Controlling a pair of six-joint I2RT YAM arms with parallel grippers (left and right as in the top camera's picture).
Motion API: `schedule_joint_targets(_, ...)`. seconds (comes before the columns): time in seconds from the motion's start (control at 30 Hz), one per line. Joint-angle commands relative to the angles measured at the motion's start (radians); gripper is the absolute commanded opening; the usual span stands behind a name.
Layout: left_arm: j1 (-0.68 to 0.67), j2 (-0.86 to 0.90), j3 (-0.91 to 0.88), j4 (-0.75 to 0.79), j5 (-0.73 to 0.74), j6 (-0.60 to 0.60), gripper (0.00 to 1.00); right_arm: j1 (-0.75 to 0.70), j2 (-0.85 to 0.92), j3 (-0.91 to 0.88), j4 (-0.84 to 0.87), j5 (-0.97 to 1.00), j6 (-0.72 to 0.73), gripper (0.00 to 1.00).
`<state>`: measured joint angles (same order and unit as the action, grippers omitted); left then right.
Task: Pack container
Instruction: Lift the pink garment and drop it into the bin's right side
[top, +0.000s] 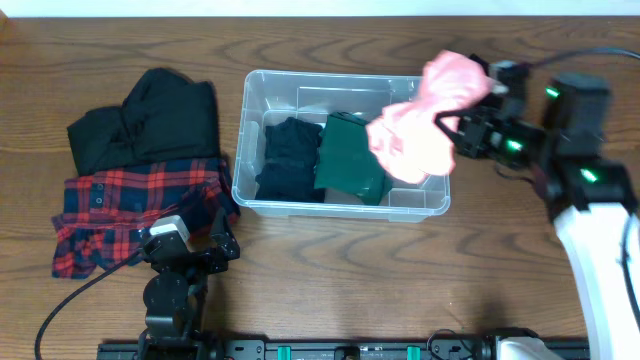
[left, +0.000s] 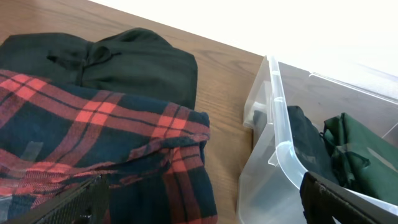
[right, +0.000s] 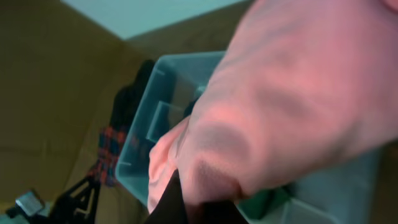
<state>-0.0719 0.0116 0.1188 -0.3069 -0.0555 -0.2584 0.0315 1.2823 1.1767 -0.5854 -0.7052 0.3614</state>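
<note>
The clear plastic container (top: 250, 150) sits mid-table. It holds a folded black garment (top: 290, 158) and a folded dark green garment (top: 350, 155). My right gripper (top: 455, 130) is shut on a pink garment (top: 420, 120) and holds it above the container's right end. The pink cloth fills the right wrist view (right: 292, 93), with the container (right: 149, 118) below it. My left gripper (top: 190, 250) is open and empty near the front edge, left of the container. The left wrist view shows the container's corner (left: 273, 124).
A red and black plaid shirt (top: 120, 205) and a folded black garment (top: 150, 120) lie left of the container. They also show in the left wrist view, the plaid shirt (left: 93, 137) in front and the black garment (left: 124, 59) behind.
</note>
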Motion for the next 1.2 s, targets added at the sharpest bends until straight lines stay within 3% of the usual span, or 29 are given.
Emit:
schedule_joint_targets(0.0,0.003,0.000,-0.024,-0.005,-0.005,0.002,0.98,0.076,0.116,0.003,0.067,-0.040,0.006,0.01)
schedule_joint_targets(0.17,0.003,0.000,-0.024,-0.005,-0.005,0.002,0.98,0.128,0.272,0.003,0.121,-0.026,0.035,0.01)
schedule_joint_targets(0.37,0.003,0.000,-0.024,-0.005,-0.005,0.002,0.98,0.115,0.348,0.003,0.020,0.144,0.020,0.02)
schedule_joint_targets(0.4,0.003,0.000,-0.024,-0.005,-0.005,0.002,0.98,0.111,0.347,0.003,0.006,0.179,0.011,0.07)
schedule_joint_targets(0.47,0.003,0.000,-0.024,-0.005,-0.005,0.002,0.98,0.102,0.345,0.003,-0.010,0.230,-0.017,0.32)
schedule_joint_targets(0.63,0.003,0.000,-0.024,-0.005,-0.005,0.002,0.98,0.075,0.338,0.006,-0.030,0.234,-0.047,0.47)
schedule_joint_targets(0.7,0.003,0.000,-0.024,-0.005,-0.005,0.002,0.98,0.066,0.325,0.010,-0.037,0.233,-0.064,0.48)
schedule_joint_targets(0.9,0.003,0.000,-0.024,-0.005,-0.005,0.002,0.98,0.047,0.248,0.044,-0.071,0.284,-0.109,0.31)
schedule_joint_targets(1.17,0.003,0.000,-0.024,-0.005,-0.005,0.002,0.98,0.040,0.128,0.126,-0.147,0.385,-0.138,0.29)
